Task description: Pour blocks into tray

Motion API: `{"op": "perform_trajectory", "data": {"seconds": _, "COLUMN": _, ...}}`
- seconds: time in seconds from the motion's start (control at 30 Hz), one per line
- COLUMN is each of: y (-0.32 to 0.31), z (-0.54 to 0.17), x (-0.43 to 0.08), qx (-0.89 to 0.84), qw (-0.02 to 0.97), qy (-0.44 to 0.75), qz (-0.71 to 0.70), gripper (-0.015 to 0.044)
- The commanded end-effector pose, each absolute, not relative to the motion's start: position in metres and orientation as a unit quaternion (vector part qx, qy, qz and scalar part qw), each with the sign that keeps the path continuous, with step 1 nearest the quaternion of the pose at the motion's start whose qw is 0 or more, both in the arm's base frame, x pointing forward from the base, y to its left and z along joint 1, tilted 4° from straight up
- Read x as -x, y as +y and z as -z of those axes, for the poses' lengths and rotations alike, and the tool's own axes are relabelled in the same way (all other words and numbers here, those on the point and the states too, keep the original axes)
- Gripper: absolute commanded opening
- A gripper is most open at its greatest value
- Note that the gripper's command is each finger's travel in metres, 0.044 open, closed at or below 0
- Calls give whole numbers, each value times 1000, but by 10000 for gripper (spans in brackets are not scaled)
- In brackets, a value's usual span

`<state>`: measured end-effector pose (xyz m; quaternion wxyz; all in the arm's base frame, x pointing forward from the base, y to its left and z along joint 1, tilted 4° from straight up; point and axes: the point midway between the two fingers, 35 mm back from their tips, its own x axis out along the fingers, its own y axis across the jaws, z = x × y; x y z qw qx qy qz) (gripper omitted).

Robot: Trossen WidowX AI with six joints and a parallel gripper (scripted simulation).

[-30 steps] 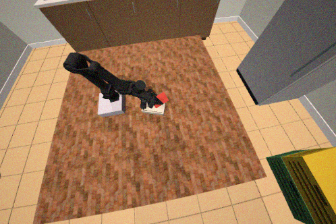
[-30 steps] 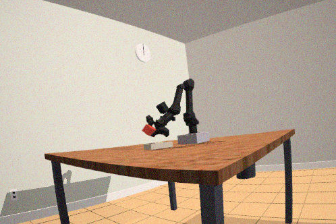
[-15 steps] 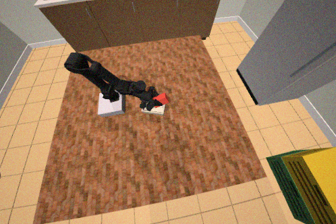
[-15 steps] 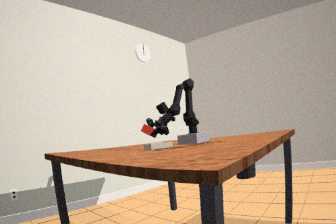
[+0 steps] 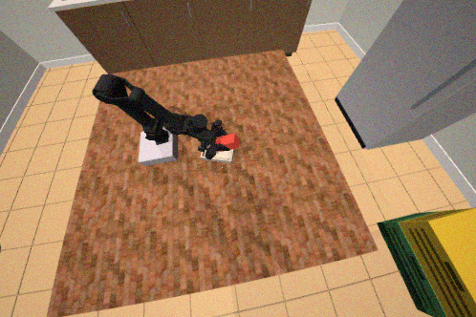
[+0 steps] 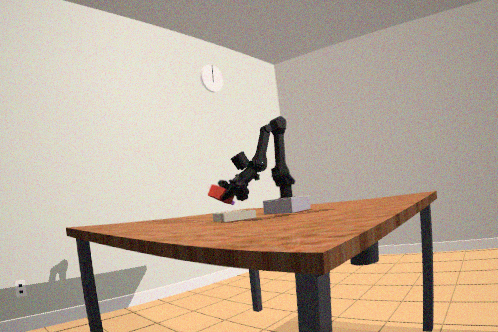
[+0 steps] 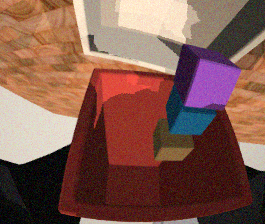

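resting between fingers (image 6: 242,191): red cup (image 5: 227,141) (image 6: 218,193) (image 7: 128,127)

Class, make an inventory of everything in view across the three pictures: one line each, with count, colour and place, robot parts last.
cup: one, red, tipped above the table
blocks: three; purple, blue, olive-brown; at the cup's mouth and inside
tray: one, off-white, on the table
table: one, brown, under the tray
counter: one, white top, brown front, beyond the table
tall cabinet: one, grey, right in the top view
bin-like object: one, green and yellow, lower right
clock: one, white, wall
base block: one, pale grey, under the arm
arm: one, black
claw: one, black, holding the cup
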<state>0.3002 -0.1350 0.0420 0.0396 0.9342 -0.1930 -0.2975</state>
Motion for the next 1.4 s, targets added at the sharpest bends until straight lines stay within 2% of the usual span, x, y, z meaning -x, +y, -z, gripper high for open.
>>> {"op": "perform_trajectory", "data": {"seconds": 0.0, "y": -136, "z": -42, "x": -302, "qx": -935, "qw": 15, "qy": -203, "qz": 291, "gripper": 0}}
{"op": "perform_trajectory", "data": {"seconds": 1.37, "y": -134, "z": -45, "x": -297, "qx": -960, "qw": 43, "qy": -212, "qz": 177, "gripper": 0}}
